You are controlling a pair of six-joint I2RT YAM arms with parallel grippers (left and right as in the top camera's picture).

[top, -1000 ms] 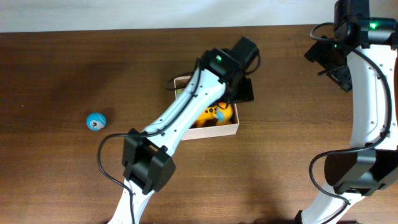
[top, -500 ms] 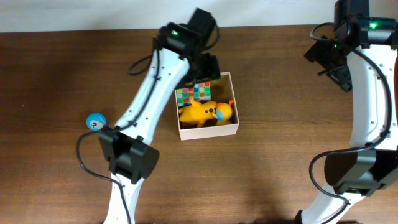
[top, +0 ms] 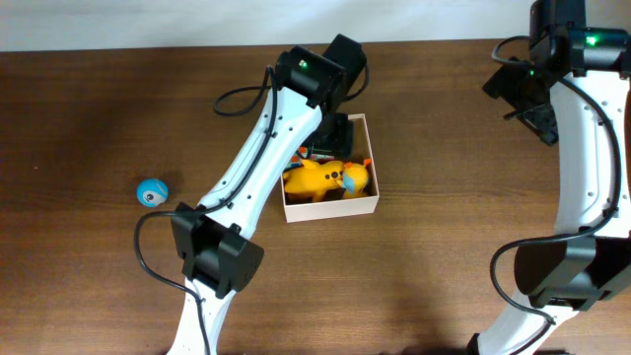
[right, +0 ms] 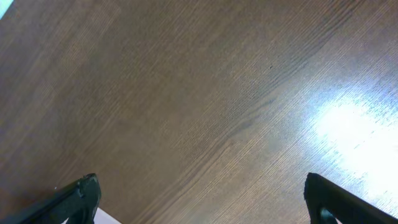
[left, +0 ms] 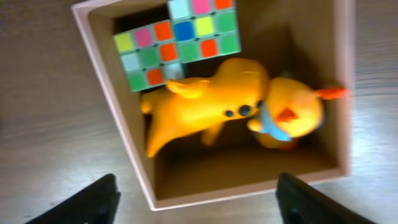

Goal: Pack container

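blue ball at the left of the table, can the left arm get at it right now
Probably yes: the blue ball lies alone on the table, on that arm's side, and the left gripper hangs open and empty over the container.

You're looking into the container (left: 249, 180): colour cube (left: 180, 40) upper centre, yellow duck toy (left: 211, 106) mid-frame, overlapping its lower edge.

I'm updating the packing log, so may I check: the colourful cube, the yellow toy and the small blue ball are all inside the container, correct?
Not quite. The small blue ball lies on the table, well away from the container, off to its left, as the overhead view shows. The colourful cube and the yellow toy are inside the container.
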